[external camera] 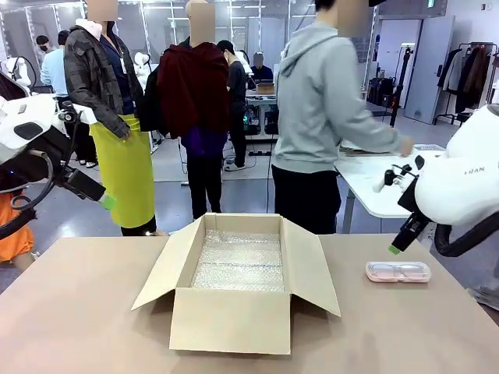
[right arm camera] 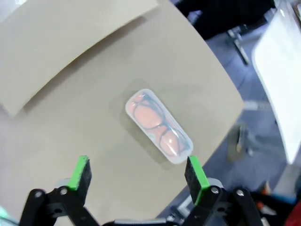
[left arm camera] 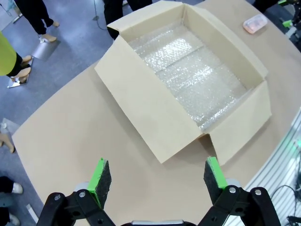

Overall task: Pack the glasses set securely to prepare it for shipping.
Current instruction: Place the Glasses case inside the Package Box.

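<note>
- Front view: an open cardboard box (external camera: 234,319) sits at the middle of the counter (external camera: 78,312), its flaps spread outward and its floor lined with bubble wrap (external camera: 238,261).
- The pink glasses case (external camera: 398,272) lies flat on the counter to the right of the box, well apart from it and near the counter's right edge.
- The right claw (external camera: 396,248) hangs well above the case's left end without touching it; from here I cannot tell how its fingers stand.
- The left claw (external camera: 106,201) is held up off the counter at the far left, well away from the box.
- A person (external camera: 320,117) in a grey hoodie stands beyond the counter, reaching to a white table (external camera: 366,183) at the side.
- Left wrist view: the left claw (left arm camera: 157,176) is spread wide with nothing between its green pads (left arm camera: 100,176), high above the counter (left arm camera: 70,136).
- Below it lies the open box (left arm camera: 155,117) with its bubble wrap (left arm camera: 188,70); the pink case (left arm camera: 255,22) lies past the box's far corner.
- Right wrist view: the right claw (right arm camera: 137,174) is spread wide, its pads (right arm camera: 80,173) holding nothing.
- The pink case (right arm camera: 159,126) lies slantwise on the counter (right arm camera: 70,117) beneath it, dark-framed glasses visible inside, close to the rounded counter edge.
- A box flap (right arm camera: 70,37) shows at the upper left.
</note>
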### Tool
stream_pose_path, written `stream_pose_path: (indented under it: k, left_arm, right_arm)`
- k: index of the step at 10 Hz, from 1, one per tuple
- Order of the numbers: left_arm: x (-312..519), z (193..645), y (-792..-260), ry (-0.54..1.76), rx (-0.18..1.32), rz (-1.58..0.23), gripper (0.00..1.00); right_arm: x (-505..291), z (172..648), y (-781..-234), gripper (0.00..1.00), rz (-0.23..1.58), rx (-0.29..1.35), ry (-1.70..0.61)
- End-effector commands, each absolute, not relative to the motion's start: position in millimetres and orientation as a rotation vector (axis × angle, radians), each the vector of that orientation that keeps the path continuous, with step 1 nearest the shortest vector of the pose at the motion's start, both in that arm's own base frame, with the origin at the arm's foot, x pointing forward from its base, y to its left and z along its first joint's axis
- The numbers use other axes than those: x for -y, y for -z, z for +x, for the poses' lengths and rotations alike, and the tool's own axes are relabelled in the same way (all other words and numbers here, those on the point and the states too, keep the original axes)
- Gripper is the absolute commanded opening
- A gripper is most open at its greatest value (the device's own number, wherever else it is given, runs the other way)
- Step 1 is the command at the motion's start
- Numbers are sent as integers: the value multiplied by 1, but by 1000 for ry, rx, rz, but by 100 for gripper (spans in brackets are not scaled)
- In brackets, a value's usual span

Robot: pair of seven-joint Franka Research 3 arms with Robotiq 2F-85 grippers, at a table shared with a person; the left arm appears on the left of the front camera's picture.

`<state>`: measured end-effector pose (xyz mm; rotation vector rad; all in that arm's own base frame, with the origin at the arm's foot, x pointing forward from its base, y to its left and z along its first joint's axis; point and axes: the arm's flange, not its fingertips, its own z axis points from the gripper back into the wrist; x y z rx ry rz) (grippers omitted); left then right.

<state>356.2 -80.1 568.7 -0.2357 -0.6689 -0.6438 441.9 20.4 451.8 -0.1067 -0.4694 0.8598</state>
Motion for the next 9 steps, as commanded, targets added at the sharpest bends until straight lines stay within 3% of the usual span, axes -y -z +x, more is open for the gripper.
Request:
stream_pose_path:
  k: [1, 7, 9]
  left_arm:
    - [79, 357, -569, 644, 670, -232, 100]
    - [79, 357, -569, 644, 670, -232, 100]
    - [79, 357, -569, 644, 670, -232, 100]
  right_arm:
    - [1, 470, -459, 100, -70, 377, -1086]
    - [-11, 467, -457, 100, -64, 369, -1090]
    - [-1, 495, -461, 100, 3, 271, -1351]
